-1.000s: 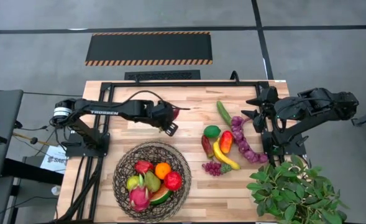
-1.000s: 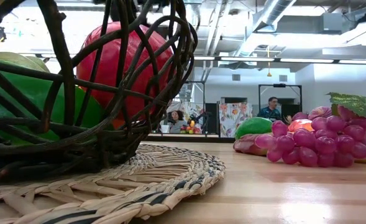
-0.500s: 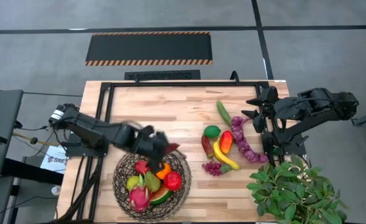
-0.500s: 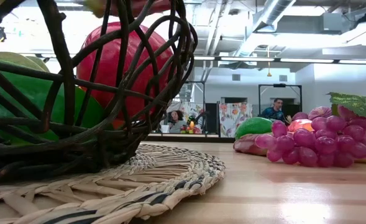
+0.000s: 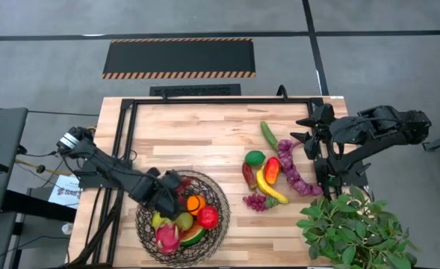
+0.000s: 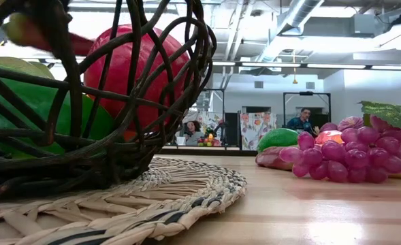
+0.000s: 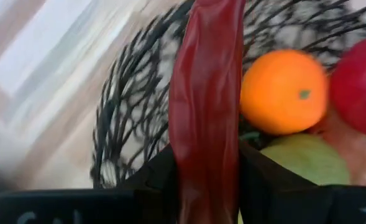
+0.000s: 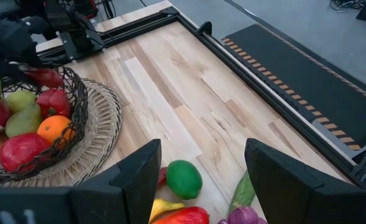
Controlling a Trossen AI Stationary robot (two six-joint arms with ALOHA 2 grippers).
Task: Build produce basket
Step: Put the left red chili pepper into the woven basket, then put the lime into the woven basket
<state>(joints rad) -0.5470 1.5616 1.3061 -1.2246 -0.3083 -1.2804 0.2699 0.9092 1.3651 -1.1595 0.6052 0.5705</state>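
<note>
The basket [image 5: 221, 200], dark woven wire on a straw mat, stands at the table's near left and holds an orange [image 5: 196, 203], a red apple [image 5: 208, 217], a dragonfruit [image 5: 167, 237], a watermelon slice and green pears. My left gripper [image 5: 171, 194] is over the basket's far-left part, shut on a long dark red pepper [image 7: 207, 118]. My right gripper [image 8: 201, 180] waits open at the far right. A lime [image 5: 255, 158], cucumber [image 5: 269, 135], banana [image 5: 270, 188], red-orange pepper [image 5: 272, 170] and purple grapes [image 5: 288, 168] lie on the table right of the basket. My left gripper pinches the long red pepper on its two sides [image 7: 201, 174] between the two fingers [image 7: 155, 180]. The fingers come slanting down from the table's left, and the pepper lies across them. Its free end [image 8: 46, 76] sticks out from between the fingertips, over the basket and the fruit.
A leafy green plant [image 5: 354, 228] stands at the near right corner. A black frame [image 5: 205, 101] runs along the table's far and left sides. Bare wood [image 5: 205, 127] lies between the basket and the far edge.
My left gripper has carried the red pepper from the middle of the table's far half toward the near edge and over the basket's far-left part. It has stayed shut on the pepper.
</note>
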